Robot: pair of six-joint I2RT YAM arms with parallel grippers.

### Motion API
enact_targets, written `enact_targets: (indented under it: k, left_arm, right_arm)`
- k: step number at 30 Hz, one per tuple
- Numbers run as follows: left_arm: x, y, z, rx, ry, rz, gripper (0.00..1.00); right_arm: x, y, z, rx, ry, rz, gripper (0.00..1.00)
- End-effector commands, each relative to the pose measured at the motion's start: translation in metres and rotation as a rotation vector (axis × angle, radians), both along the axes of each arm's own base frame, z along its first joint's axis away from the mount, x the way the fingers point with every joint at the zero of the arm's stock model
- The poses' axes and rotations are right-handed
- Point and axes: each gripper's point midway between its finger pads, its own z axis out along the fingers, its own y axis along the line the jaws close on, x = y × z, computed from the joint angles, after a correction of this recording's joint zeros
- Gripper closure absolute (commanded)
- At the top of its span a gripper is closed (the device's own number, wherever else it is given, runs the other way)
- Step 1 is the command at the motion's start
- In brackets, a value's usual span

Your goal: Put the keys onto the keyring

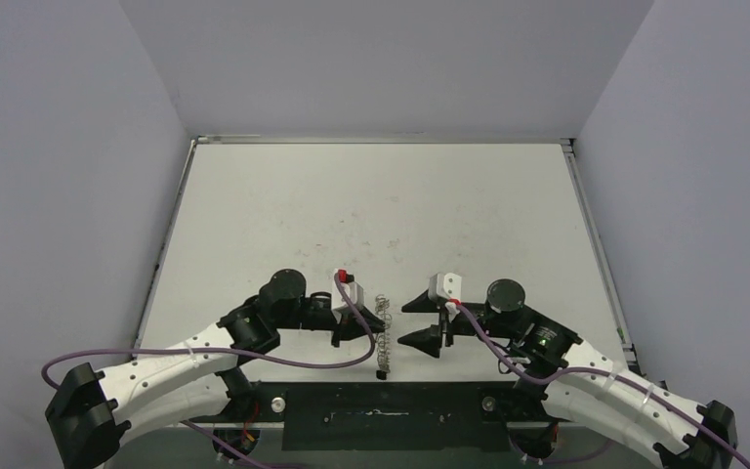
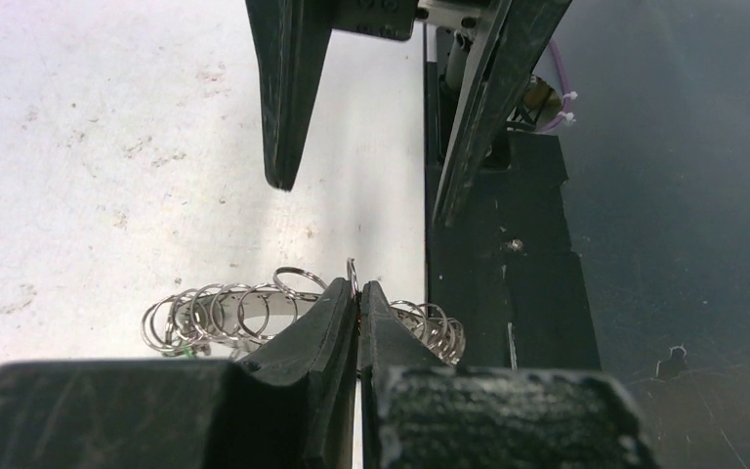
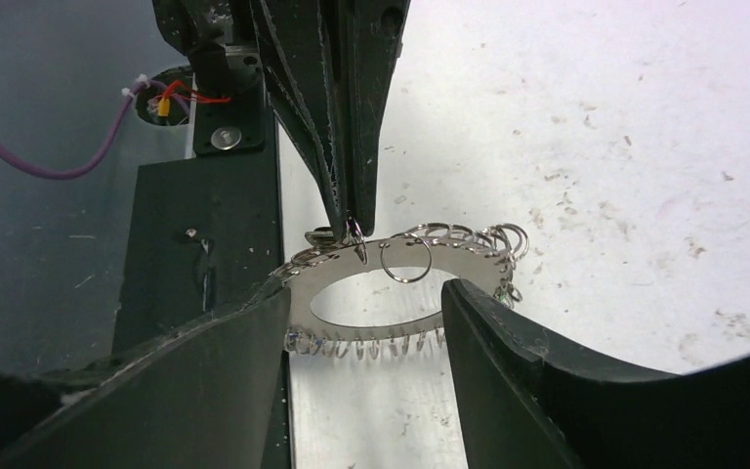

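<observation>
The keyring (image 3: 381,325) was a flat silvery plate with an oval hollow centre, its rim strung all round with small wire split rings that gave it a chain-like edge. From above it showed only as a thin, edge-on line, so it appeared to hang upright in the air from the left gripper, not lie flat. It hung close to the near edge of the white table (image 1: 371,195), just ahead of the black base plate (image 1: 391,415) and directly between the two arms. A small dark piece (image 1: 383,372) at its near end was possibly a key head, but too tiny to tell.

The left gripper (image 2: 355,293) was pinched tight on one small split ring at the top of the keyring's rim, jaws together with only that wire loop between them. The right gripper (image 3: 363,290) faced it from the other side with jaws apart, both fingers short of the plate. Neither finger touched the rim.
</observation>
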Motion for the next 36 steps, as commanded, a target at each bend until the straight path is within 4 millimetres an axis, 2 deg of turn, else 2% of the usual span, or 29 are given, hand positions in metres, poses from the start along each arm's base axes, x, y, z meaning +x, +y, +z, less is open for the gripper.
enact_targets:
  k: [1, 3, 9, 13, 18, 22, 32, 36]
  left_arm:
    - [0.004, 0.001, 0.03, 0.022, -0.087, 0.002, 1.0]
    - [0.005, 0.001, 0.032, 0.054, -0.093, -0.002, 1.0]
    - [0.001, -0.002, 0.033, 0.11, -0.08, -0.05, 1.0]
    - [-0.002, -0.004, 0.035, 0.117, -0.076, -0.071, 1.0]
    - [-0.003, -0.005, 0.036, 0.111, -0.08, -0.078, 1.0]
    - [-0.004, -0.006, 0.035, 0.108, -0.076, -0.079, 1.0]
    - [-0.004, -0.007, 0.038, 0.094, -0.087, -0.083, 1.0]
    - [-0.004, -0.007, 0.039, 0.093, -0.09, -0.081, 1.0]
  right_arm:
    - [0.007, -0.003, 0.028, 0.006, -0.116, -0.013, 0.41]
    - [0.006, 0.0, 0.029, 0.005, -0.116, 0.004, 0.44]
    - [0.004, 0.019, 0.03, 0.032, -0.079, 0.079, 0.65]
    - [0.005, 0.026, 0.03, 0.042, -0.07, 0.093, 0.67]
    - [0.004, 0.03, 0.032, 0.055, -0.078, 0.104, 0.79]
    - [0.0, 0.032, 0.033, 0.065, -0.076, 0.12, 0.79]
    - [-0.004, 0.035, 0.02, 0.04, -0.057, 0.152, 0.72]
    - [-0.005, 0.036, 0.016, 0.031, -0.055, 0.16, 0.73]
